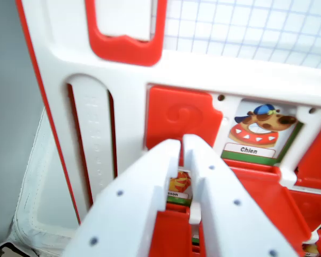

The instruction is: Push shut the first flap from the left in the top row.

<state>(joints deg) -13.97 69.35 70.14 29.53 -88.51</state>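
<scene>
white gripper (182,143) fingers fill the lower middle of the wrist view, rising from six o'clock to tips near the centre. the two fingers lie almost together, with only a thin slit between them and nothing pinched. small dark screw holes dot their outer faces.

just past the tips, at about twelve o'clock from them, sits a red flap (179,120) with a raised question mark on its face. it lies flat against the white board (246,75), the leftmost panel of the row seen here. the fingertips overlap its lower edge; whether they touch it cannot be told.

at three o'clock from that flap is an open slot showing a card (257,131): a cartoon dog in a blue cap and a red spiked collar, with the word "chien" in a white label below. between the fingers, lower down, part of another card (179,187) shows, its writing cut to "sson".

more red flaps (267,203) lie at four o'clock. a long white slider (93,139) with raised marks too blurred to read stands at nine o'clock. a red frame (125,48) sits at eleven o'clock, and a grid sheet (246,27) at one o'clock.
</scene>
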